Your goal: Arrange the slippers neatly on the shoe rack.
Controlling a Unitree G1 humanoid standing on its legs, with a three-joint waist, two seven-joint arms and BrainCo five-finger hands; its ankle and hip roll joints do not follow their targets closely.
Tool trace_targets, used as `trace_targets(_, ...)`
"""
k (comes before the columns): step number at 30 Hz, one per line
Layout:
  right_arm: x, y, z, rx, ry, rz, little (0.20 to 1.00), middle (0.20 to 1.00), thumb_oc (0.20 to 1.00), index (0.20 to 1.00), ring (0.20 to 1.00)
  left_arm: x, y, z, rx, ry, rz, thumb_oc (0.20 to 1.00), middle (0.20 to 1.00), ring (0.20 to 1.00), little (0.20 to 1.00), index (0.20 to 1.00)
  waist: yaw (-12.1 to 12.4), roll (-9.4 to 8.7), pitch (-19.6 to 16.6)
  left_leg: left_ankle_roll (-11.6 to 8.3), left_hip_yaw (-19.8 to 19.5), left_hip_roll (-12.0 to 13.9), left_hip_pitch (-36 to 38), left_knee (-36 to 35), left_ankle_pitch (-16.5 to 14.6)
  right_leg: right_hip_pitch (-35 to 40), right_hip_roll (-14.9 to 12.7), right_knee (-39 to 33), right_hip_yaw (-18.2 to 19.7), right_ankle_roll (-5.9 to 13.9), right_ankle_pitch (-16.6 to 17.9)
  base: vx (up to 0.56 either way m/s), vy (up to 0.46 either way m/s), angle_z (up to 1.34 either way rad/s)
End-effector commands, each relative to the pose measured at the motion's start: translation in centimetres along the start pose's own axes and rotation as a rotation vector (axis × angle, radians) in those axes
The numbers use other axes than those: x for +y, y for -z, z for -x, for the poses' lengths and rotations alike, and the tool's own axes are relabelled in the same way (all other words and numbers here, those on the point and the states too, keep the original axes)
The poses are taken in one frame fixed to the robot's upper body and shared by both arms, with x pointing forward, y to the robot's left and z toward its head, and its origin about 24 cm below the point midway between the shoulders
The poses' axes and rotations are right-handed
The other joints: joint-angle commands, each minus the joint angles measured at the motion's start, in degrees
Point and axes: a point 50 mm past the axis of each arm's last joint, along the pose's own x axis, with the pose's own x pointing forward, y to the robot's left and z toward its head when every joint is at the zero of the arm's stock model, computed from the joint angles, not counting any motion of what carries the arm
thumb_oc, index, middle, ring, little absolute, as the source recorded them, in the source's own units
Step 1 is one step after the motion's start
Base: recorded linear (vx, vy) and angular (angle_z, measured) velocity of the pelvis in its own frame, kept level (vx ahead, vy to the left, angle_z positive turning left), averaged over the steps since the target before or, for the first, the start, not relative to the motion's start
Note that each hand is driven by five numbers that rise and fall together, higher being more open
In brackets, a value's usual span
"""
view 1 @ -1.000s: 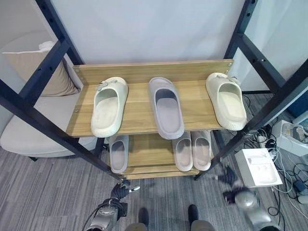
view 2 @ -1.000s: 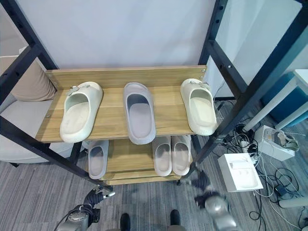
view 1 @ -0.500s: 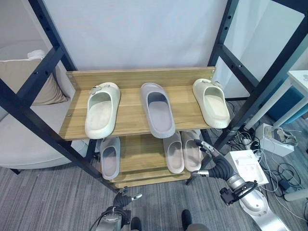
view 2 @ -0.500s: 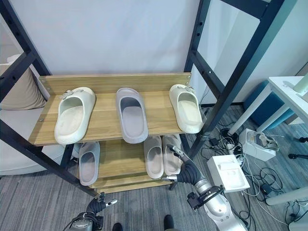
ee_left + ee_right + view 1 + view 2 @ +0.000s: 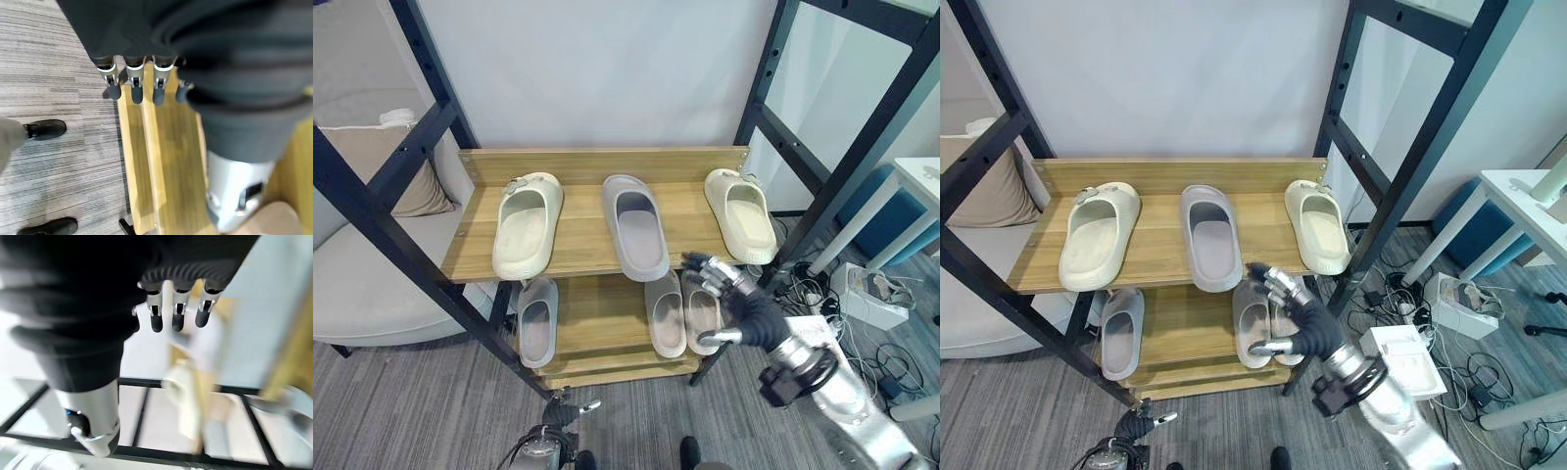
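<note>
1. Nearest the camera, low by the floor, the left hand [image 5: 570, 408] hangs idle. In its wrist view its fingers [image 5: 136, 88] are straight and loosely spread, holding nothing, with the foot of the shoe rack [image 5: 161, 147] just past their tips.

2. Further out, the right hand [image 5: 1295, 315] is raised in front of the rack's lower shelf. Its fingers [image 5: 1271, 277] are spread and relaxed, thumb apart, and nothing is held.

3. Just behind those fingers lie two pale pinkish slippers [image 5: 666, 311] side by side on the lower shelf. A grey slipper [image 5: 537, 319] sits alone well off toward the left hand's side.

4. Just above and beyond the fingertips is the upper shelf [image 5: 587, 245]. On it a cream slipper [image 5: 745, 214] lies closest to the right hand, another grey slipper [image 5: 634, 225] sits in the middle, overhanging the front edge, and a second cream slipper [image 5: 526, 222] lies farthest off.

5. The step in hand looks like the reach: the pairs are split, and the right hand seems headed for the near cream slipper or the middle grey one.

6. The next move likely calls for raising the fingers over the shelf edge, closing on one slipper, and shifting it beside its mate.
</note>
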Motion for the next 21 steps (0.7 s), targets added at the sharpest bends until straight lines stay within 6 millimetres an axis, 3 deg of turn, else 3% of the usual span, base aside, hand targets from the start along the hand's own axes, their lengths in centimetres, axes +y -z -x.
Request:
trace_targets(1,-0.6,-5.5,-1.2,-0.253,-0.082,0.086,1.000,1.000,1.000,1.000,1.000,0.3,-2.7,-0.9,-0.073,-0.019,-0.032,1.000,1.000,1.000,1.000,1.000,0.5,0.69,2.1,0.43,-0.4,-0.5,1.5,0.1,-3.6,4.5,0.6,0.1,-1.2,0.77,-6.2,0.00,0.000,0.00)
trace_targets(5,-1.2,-7.3,-1.5,-0.323,-0.065,0.210,1.000,1.000,1.000,1.000,1.000,0.0,-2.5,-0.8,-0.075,-0.010,-0.014,1.000,1.000,1.000,1.000,1.000,0.4,0.79,1.6,0.48,-0.3,-0.4,1.7,0.1,-3.7,4.5,0.6,0.1,-1.2,0.84,-6.1,0.00,0.000,0.00)
trace_targets(9,-1.6,-7.8,-2.2,-0.355,-0.022,0.318,1.000,1.000,1.000,1.000,1.000,-0.2,-2.5,-0.7,-0.081,-0.004,-0.005,1.000,1.000,1.000,1.000,1.000,0.6,0.84,1.5,0.55,-0.4,-0.4,1.7,0.1,-3.7,4.4,0.7,0.1,-1.3,0.83,-6.1,0.00,0.001,-0.09)
trace_targets(10,-2.5,-8.3,-3.6,-0.418,0.118,0.509,1.000,1.000,1.000,1.000,1.000,-0.6,-3.0,-0.6,-0.104,0.003,0.002,1.000,1.000,1.000,1.000,1.000,1.2,1.22,1.6,0.69,-0.6,-0.4,1.6,0.1,-3.8,4.4,0.6,0.1,-1.6,0.87,-6.1,0.01,0.012,-0.06)
trace_targets(12,-2.7,-8.3,-4.3,-0.435,0.160,0.541,1.000,1.000,1.000,1.000,1.000,-0.6,-3.2,-0.6,-0.108,0.001,0.001,1.000,1.000,1.000,1.000,1.000,1.4,1.28,1.8,0.78,-0.7,-0.4,1.6,0.1,-3.8,4.4,0.6,0.1,-1.7,0.88,-6.2,0.01,0.009,-0.07)
trace_targets(14,-3.6,-7.9,-7.5,-0.427,0.265,0.743,1.000,1.000,1.000,1.000,1.000,-0.8,-3.3,-0.4,-0.122,0.011,-0.006,1.000,1.000,1.000,1.000,1.000,3.0,1.49,2.4,1.05,-1.3,-0.7,1.6,0.1,-3.9,4.8,0.4,0.1,-2.2,0.82,-6.4,0.01,0.005,0.02)
trace_targets(20,-4.9,-6.8,-10.6,-0.352,0.343,0.861,1.000,1.000,1.000,1.000,1.000,-0.3,-2.3,-0.3,-0.091,-0.002,-0.018,1.000,1.000,1.000,1.000,1.000,5.0,1.48,3.1,1.29,-2.1,-1.1,1.6,0.1,-4.0,5.2,0.3,0.1,-2.8,0.80,-6.7,0.02,0.008,0.11)
trace_targets(21,-5.8,-6.9,-11.4,-0.331,0.377,0.946,1.000,1.000,1.000,1.000,1.000,0.2,-2.0,-0.3,-0.080,-0.016,-0.015,1.000,1.000,1.000,1.000,1.000,5.9,1.38,3.2,1.32,-2.3,-1.2,1.4,0.1,-4.0,5.3,0.2,0.1,-3.0,0.86,-6.8,0.02,0.009,0.12)
